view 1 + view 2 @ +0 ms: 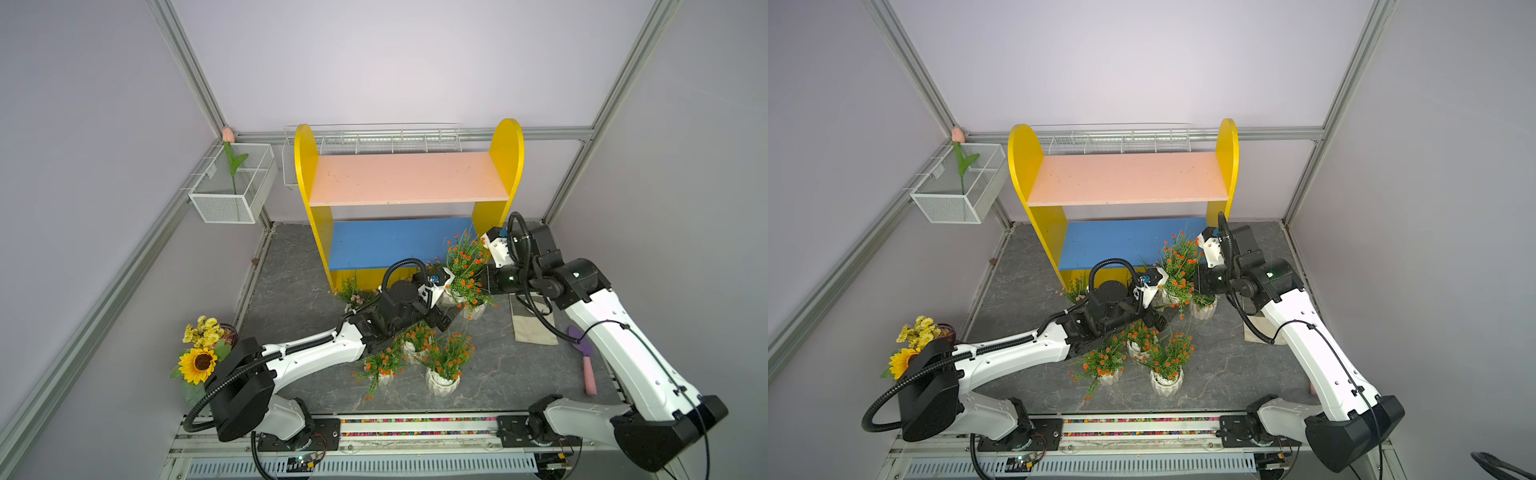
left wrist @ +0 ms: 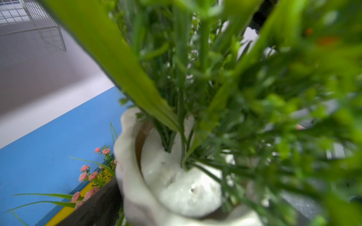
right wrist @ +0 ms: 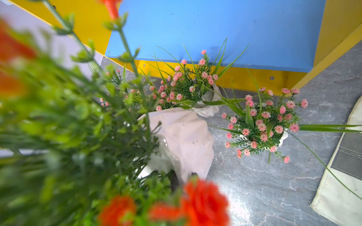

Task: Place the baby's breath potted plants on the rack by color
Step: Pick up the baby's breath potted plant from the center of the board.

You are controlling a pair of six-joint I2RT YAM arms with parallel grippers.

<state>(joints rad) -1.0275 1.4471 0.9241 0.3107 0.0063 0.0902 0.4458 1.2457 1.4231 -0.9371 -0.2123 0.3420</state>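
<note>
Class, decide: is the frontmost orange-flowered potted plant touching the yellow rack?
Apart. Both top views show the potted plant standing well short of the rack.

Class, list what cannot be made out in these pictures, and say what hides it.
- Left gripper: in both top views, largely under the left arm; in the left wrist view, blurred leaves cover the top and right of the frame.
- Right gripper: its contact with the orange plant is covered by blurred foliage in the right wrist view.
- Pink plants: in both top views, mostly behind the same arm; count unclear.

Grey marbled tabletop (image 1: 291, 299), yellow rack (image 1: 409, 178), potted plants (image 1: 442, 382), cloth (image 1: 534, 330), pink-handled trowel (image 1: 585, 359)
</note>
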